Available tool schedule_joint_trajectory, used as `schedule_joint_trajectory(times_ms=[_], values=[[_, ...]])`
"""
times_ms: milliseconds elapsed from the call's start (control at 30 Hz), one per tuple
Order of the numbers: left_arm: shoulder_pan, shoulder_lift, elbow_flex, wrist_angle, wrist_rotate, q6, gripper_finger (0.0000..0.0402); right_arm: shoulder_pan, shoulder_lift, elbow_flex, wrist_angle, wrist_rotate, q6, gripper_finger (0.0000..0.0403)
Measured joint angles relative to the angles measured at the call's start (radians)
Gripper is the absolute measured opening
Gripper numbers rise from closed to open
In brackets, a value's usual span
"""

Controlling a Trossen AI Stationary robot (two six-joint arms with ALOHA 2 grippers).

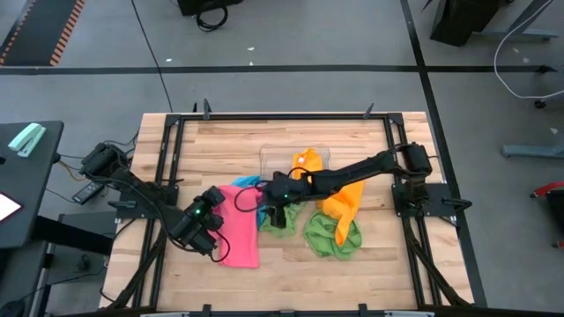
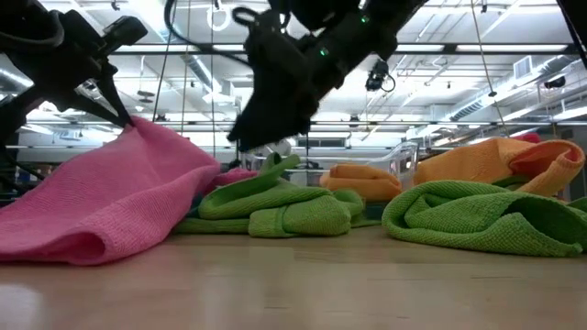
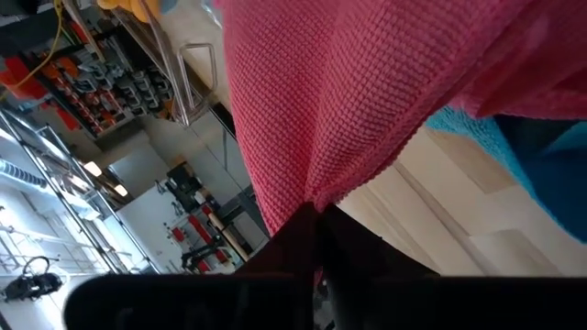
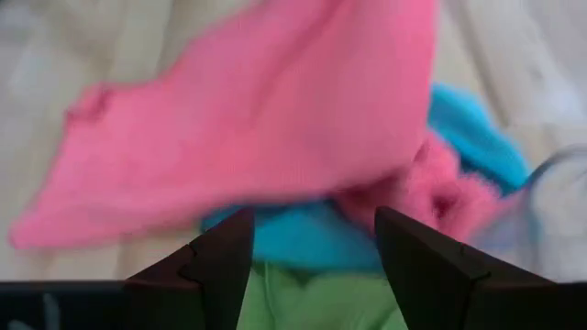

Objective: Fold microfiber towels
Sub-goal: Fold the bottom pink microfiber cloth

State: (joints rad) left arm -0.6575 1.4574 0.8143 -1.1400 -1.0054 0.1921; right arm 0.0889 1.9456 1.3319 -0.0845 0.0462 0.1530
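Observation:
A pink towel (image 1: 240,231) lies at the table's near left, with one side drawn up into a peak (image 2: 128,133). My left gripper (image 1: 206,217) is shut on that peak. A blue towel (image 1: 248,182) lies behind it. Two crumpled green towels (image 1: 278,222) (image 1: 333,234) and an orange towel (image 1: 345,199) lie in the middle. My right gripper (image 4: 312,252) stands open just above the blue and green towels, beside the pink one, with nothing between its fingers. My left gripper pinches a bunched bit of the pink towel's hemmed edge (image 3: 321,197) between its two fingers. The fingers slant downward from the table's left side. The held part stands raised in a peak, and the cloth slopes from it to the table, where the rest lies (image 2: 83,234).
A clear plastic tray (image 1: 280,157) stands behind the towels, with a second orange cloth (image 1: 307,160) in it. Black frame rails (image 1: 176,158) run along the table's left and right sides. Bare wood shows along the near edge (image 1: 291,282).

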Motion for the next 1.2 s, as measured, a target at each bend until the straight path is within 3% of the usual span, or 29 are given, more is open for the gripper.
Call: schedule_joint_trajectory(times_ms=[333, 667, 967, 1200], values=[[-0.039, 0.000, 0.000, 0.017, 0.046, -0.032, 0.0012, 0.101, 0.009, 0.003, 0.077, -0.007, 0.019, 0.0235], [-0.037, 0.000, 0.001, 0.038, 0.093, -0.167, 0.0069, 0.225, 0.056, 0.003, 0.174, 0.099, -0.072, 0.0235], [-0.115, -0.001, 0.075, 0.016, 0.096, -0.339, 0.0165, 0.221, 0.050, 0.003, 0.115, 0.113, -0.047, 0.0235], [-0.202, -0.001, 0.114, 0.093, 0.265, -0.417, 0.0183, 0.200, 0.050, 0.003, 0.081, 0.113, -0.086, 0.0235]])
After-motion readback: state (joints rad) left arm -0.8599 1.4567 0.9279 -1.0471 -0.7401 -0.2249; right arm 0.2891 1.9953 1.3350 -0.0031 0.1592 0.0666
